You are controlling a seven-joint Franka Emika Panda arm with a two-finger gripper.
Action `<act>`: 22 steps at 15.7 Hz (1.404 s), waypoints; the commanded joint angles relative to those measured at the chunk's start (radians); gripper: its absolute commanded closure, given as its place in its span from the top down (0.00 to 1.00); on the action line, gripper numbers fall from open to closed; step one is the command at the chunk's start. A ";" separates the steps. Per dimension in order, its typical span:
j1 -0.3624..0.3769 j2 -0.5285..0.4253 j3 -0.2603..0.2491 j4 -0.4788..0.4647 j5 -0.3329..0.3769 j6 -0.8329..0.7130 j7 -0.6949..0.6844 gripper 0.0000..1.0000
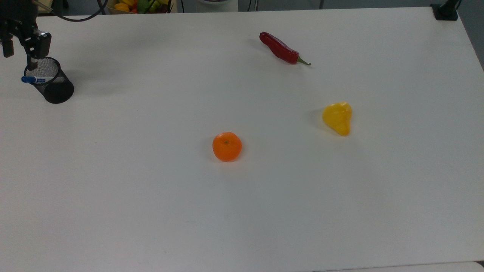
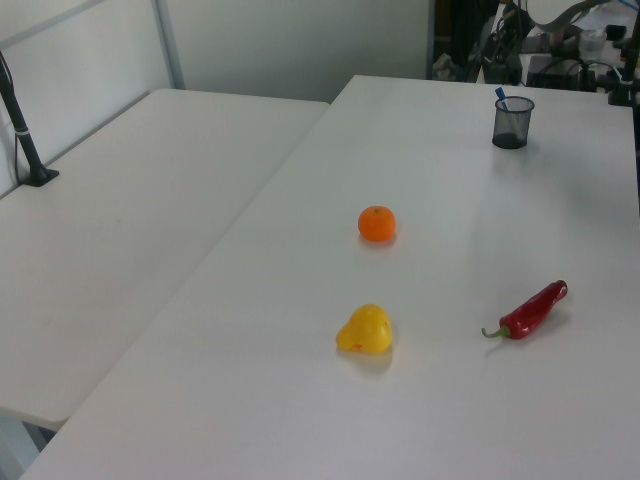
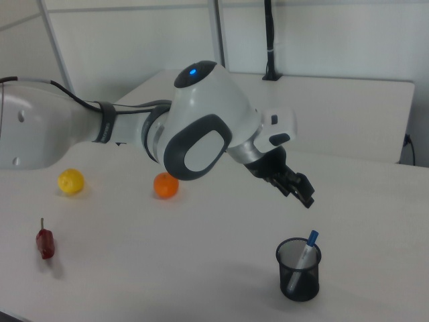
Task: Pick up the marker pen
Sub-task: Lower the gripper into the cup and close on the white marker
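Observation:
The marker pen [image 1: 38, 79] stands tilted in a black mesh cup [image 1: 56, 88] at the top view's far left, its blue cap sticking out over the rim. The right view shows the marker pen [image 3: 308, 249] leaning against the mesh cup's [image 3: 299, 276] far side, cap up. In the left view the marker pen's [image 2: 500, 95] cap pokes out of the cup [image 2: 512, 122] at the table's far end. My gripper [image 1: 19, 58] hangs open just above the cup's rim. In the right view the gripper [image 3: 305, 194] is a little above and to the left of the marker's cap, holding nothing.
An orange [image 1: 227, 146] lies mid-table, a yellow pepper [image 1: 337, 118] to its right and a red chilli [image 1: 280, 48] further back. A bowl of fruit [image 1: 138, 5] sits beyond the back edge, and a black clamp [image 1: 445, 11] on the back right corner.

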 commanded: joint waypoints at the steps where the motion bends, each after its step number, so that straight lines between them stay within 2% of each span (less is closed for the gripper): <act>1: -0.002 0.029 -0.019 -0.021 -0.007 0.038 -0.055 0.63; 5: -0.021 0.078 -0.019 -0.032 -0.007 0.132 -0.076 0.60; 12: -0.041 0.133 -0.019 -0.039 -0.009 0.155 -0.152 0.58; 14: -0.041 0.143 -0.019 -0.039 -0.007 0.155 -0.191 0.48; 15: -0.041 0.144 -0.019 -0.039 -0.006 0.153 -0.191 0.40; 17: -0.042 0.144 -0.019 -0.039 0.004 0.147 -0.189 0.11; 18: -0.042 0.143 -0.019 -0.039 0.010 0.144 -0.188 0.00; 22: -0.041 0.135 -0.018 -0.038 0.011 0.141 -0.181 0.00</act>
